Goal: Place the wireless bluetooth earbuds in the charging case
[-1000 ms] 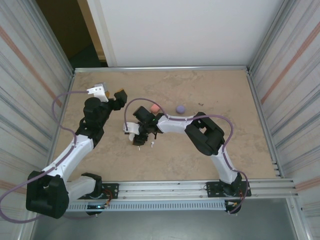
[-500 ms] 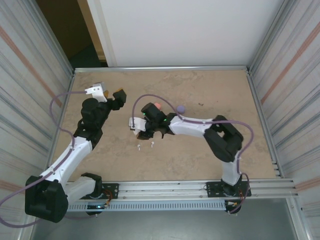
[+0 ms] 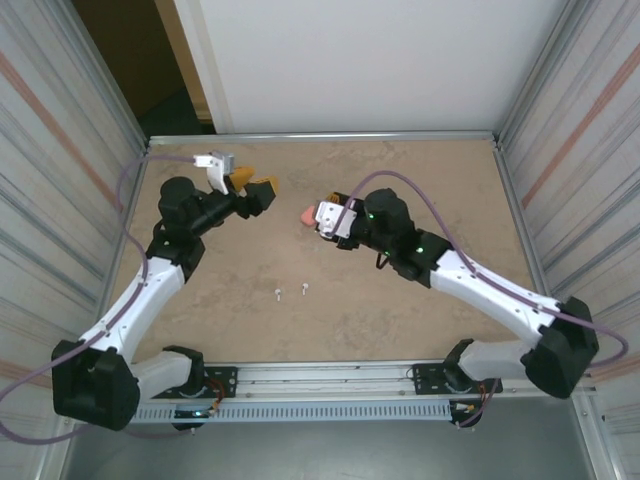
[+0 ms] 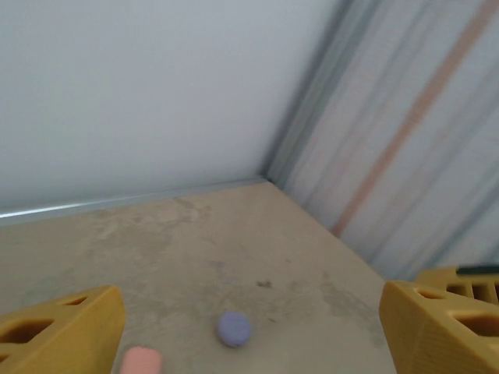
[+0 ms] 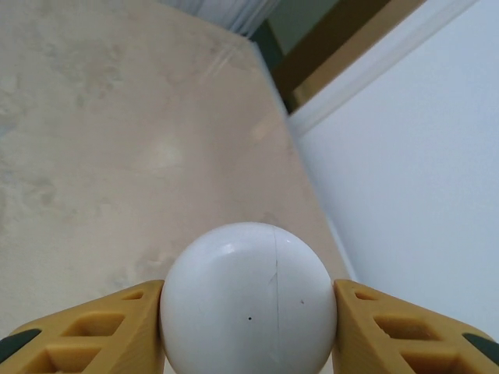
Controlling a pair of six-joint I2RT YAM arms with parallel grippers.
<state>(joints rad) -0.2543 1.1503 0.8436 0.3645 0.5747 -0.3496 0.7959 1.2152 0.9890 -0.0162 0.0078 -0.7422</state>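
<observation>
Top external view is showing 2 arms reaching over a tan table [image 3: 420, 170]. The 2 white earbuds [image 3: 277, 293] [image 3: 303, 288] are lying side by side on the bare surface, nearer the arm bases and well apart from every case.

The right gripper [image 5: 248, 312] is pinching a white charging case [image 5: 245, 265], round and glossy, by its sides between yellow fingers. It seems to be holding the case clear of the table. The left gripper [image 3: 258, 186] is hanging spread wide and empty.

What could go wrong: the case is smooth and curved, so I am guessing it could squirt out of the pinch if the squeeze shifts. I am seeing only a thin seam on it, so the lid looks closed, and nothing can go in until it opens. The earbuds are tiny, and a careless finger could flick them away.

The right arm is stretching long from its near right base toward the middle, with its wrist just right of a pink case [image 3: 307, 215]. The left arm is bending up the left side, with its gripper pointing right toward the pink case and a purple case [image 4: 233, 328].
</observation>
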